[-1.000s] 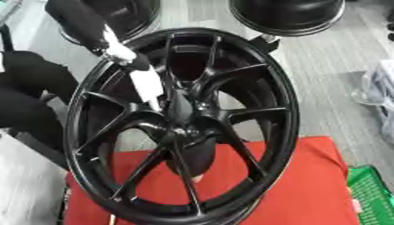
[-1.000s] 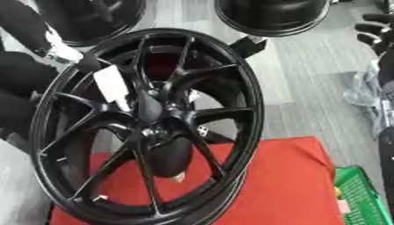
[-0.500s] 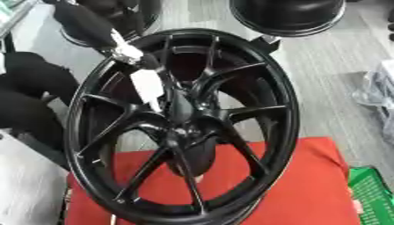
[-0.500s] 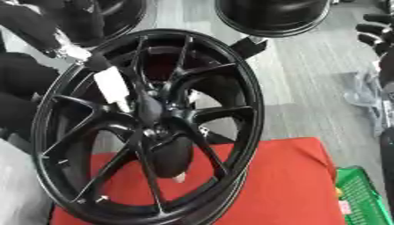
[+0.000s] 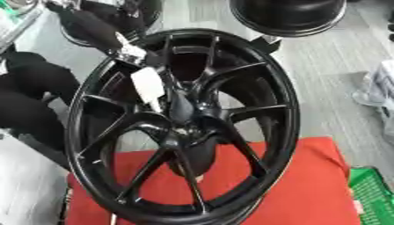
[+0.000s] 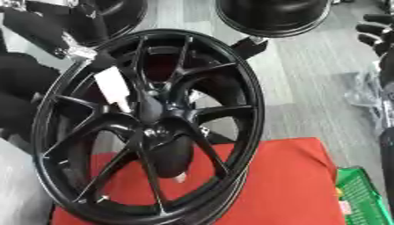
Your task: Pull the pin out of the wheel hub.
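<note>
The left hand (image 5: 142,55) is sliding lower along the wheel hub's (image 5: 184,127) top-left rim than it was a moment ago — the whole picture is tipping a little too. The big black wheel hub is standing tilted on a red mat (image 5: 308,189) on the counter. I cannot tell if the left hand's fingers are apart or together. Something white (image 5: 148,88) is showing just below that hand. The right hand (image 6: 377,37) is showing at the right edge, fingers apart, holding nothing. I cannot make out the pin.
</note>
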Robot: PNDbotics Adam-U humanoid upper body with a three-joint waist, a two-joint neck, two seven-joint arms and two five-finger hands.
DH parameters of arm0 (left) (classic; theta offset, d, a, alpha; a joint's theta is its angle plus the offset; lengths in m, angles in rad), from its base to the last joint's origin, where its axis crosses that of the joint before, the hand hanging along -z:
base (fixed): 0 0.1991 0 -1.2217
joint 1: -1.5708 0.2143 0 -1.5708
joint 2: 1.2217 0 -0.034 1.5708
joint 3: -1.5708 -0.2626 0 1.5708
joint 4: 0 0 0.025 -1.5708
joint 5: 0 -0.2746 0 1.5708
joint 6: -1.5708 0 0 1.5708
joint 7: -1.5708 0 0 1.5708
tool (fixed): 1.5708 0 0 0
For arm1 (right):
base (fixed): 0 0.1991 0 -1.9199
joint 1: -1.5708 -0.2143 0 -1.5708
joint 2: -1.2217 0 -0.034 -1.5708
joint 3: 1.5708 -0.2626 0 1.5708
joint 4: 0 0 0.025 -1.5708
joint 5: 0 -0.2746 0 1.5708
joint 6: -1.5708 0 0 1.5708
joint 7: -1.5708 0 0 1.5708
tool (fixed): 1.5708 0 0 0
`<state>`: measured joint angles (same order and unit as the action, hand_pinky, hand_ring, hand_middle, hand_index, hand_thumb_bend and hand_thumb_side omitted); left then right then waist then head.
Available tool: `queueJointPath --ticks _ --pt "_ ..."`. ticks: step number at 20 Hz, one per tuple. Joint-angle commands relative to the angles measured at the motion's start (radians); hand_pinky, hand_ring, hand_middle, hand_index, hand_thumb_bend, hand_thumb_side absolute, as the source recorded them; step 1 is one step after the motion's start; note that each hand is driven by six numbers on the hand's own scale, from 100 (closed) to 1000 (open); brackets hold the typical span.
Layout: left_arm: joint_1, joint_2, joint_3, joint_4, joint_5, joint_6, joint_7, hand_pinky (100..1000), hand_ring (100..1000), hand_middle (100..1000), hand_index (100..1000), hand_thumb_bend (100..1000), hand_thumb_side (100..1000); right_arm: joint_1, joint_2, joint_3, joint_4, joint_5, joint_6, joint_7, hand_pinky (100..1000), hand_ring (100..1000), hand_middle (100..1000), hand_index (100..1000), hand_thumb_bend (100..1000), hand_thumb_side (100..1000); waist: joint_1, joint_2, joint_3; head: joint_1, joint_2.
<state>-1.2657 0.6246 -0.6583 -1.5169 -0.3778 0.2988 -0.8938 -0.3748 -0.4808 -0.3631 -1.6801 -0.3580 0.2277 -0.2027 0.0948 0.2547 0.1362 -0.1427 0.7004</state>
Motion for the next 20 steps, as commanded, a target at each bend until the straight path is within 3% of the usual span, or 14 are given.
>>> queueJointPath --ticks 1,5,9,13,20 --pt "-0.011 0.032 -0.004 -0.031 0.006 0.029 -0.013 905 885 795 789 597 756 -0.006 -0.038 -0.005 -0.008 0.001 -0.002 0.000 799 695 633 783 100 674 -0.004 -0.032 0.001 0.001 -0.005" --pt "-0.005 0.040 -0.016 -0.049 0.007 0.034 -0.013 902 882 790 783 614 752 -0.005 -0.040 -0.006 -0.008 0.001 -0.002 -0.001 799 695 633 783 100 675 -0.002 -0.032 0.002 0.001 -0.004" --pt "0.009 0.059 -0.011 -0.081 0.000 0.025 -0.013 902 882 792 833 636 685 -0.005 -0.041 -0.006 -0.008 0.000 -0.002 -0.001 799 695 633 783 100 675 -0.001 -0.031 0.003 -0.001 -0.004" --pt "0.028 0.086 0.015 -0.110 0.007 0.028 -0.013 902 883 792 843 630 688 -0.003 -0.043 -0.006 -0.006 0.001 -0.001 -0.002 799 695 633 783 100 678 -0.001 -0.030 0.004 -0.004 -0.005" --pt "0.040 0.098 0.011 -0.127 -0.003 0.040 -0.013 898 878 787 829 629 682 -0.002 -0.044 -0.007 -0.004 0.001 -0.003 -0.002 799 695 632 783 100 678 -0.002 -0.029 0.006 -0.001 -0.007"
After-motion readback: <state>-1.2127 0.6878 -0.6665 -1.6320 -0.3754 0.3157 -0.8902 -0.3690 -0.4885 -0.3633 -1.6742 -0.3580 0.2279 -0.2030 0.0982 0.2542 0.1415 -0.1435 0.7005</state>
